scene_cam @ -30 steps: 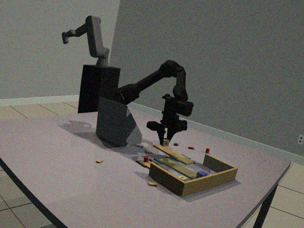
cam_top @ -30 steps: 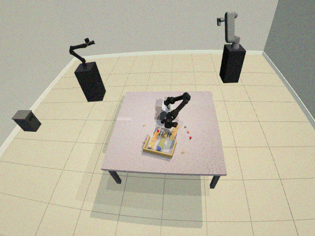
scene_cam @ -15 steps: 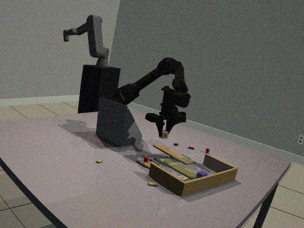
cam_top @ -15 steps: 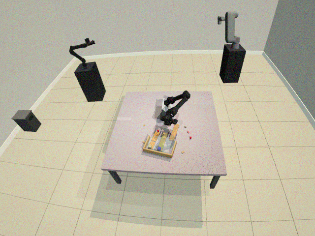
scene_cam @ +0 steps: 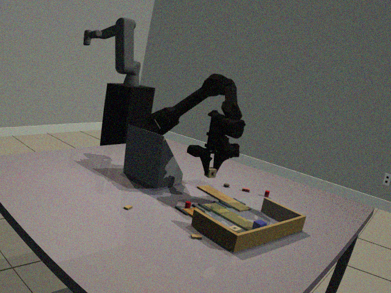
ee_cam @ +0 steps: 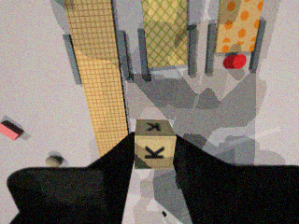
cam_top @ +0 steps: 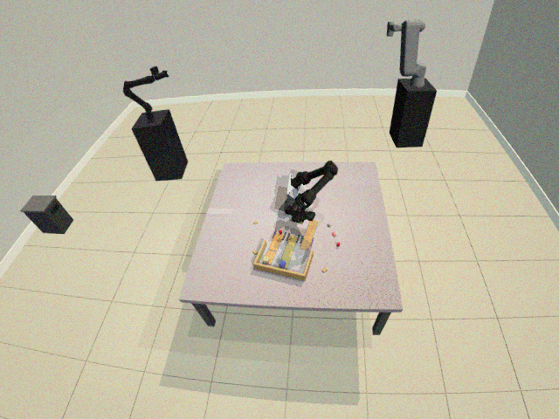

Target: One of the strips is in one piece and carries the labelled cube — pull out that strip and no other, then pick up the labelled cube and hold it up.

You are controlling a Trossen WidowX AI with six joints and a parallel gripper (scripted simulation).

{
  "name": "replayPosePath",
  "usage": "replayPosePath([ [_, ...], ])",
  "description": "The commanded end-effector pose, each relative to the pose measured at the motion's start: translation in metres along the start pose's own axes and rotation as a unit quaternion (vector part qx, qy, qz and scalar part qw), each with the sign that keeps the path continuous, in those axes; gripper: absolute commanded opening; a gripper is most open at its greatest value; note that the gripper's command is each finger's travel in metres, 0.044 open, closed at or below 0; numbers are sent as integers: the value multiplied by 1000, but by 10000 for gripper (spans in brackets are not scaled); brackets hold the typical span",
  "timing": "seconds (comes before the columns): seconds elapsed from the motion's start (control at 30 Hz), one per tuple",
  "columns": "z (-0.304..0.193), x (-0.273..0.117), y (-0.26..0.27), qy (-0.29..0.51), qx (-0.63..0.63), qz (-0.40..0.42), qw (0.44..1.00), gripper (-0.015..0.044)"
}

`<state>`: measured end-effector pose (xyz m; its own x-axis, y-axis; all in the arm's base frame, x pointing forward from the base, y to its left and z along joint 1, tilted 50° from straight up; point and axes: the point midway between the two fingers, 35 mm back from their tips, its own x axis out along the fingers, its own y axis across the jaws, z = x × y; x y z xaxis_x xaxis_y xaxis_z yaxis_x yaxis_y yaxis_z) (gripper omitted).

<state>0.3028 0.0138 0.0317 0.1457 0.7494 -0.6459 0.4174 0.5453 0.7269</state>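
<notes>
While the labelled cube (scene_cam: 211,173) (ee_cam: 154,150) sits off the table, the fingers (scene_cam: 212,171) grasp it between their tips.

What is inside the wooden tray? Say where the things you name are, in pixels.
In the tray (cam_top: 282,272) (scene_cam: 268,237): a blue cube (cam_top: 282,264) (scene_cam: 259,223), a pale cube (cam_top: 266,259) (scene_cam: 235,227) and parts of strips. Whatever lies directly beneath the cubes is covered.

wooden tray (cam_top: 282,271) (scene_cam: 268,238) walled on three sides, open toward the arm's base, blue block (cam_top: 282,264) (scene_cam: 259,224) inside
</notes>
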Motion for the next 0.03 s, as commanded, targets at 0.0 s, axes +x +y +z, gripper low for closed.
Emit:
replayPosePath([
  [0.0,0,0,0,0,-4,-2,1000,0],
])
